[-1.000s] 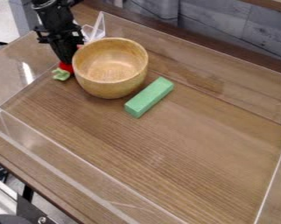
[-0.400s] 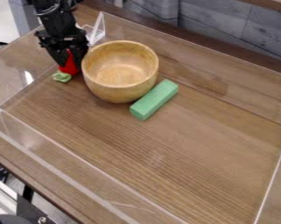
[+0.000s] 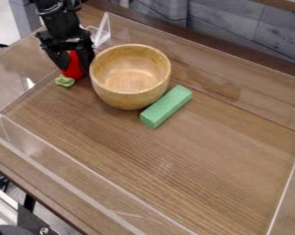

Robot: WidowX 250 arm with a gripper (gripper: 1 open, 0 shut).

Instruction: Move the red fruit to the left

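The red fruit [image 3: 73,65] lies on the wooden table at the far left, just left of the wooden bowl [image 3: 131,76]. A small light-green bit [image 3: 65,82], apparently its leaf stub, shows just below it. My black gripper [image 3: 71,62] points down over the fruit. Its jaws stand open, one finger on each side of the red body. I cannot tell whether the fingers touch the fruit.
A flat green block [image 3: 165,106] lies tilted to the right of the bowl. Clear plastic walls [image 3: 15,138] fence the table on all sides, with one close behind the gripper. Bare wood spreads across the front and right.
The jaws have stayed open over the red fruit. The bowl and the green block have both shifted a little to the right. The gripper has stayed in place.
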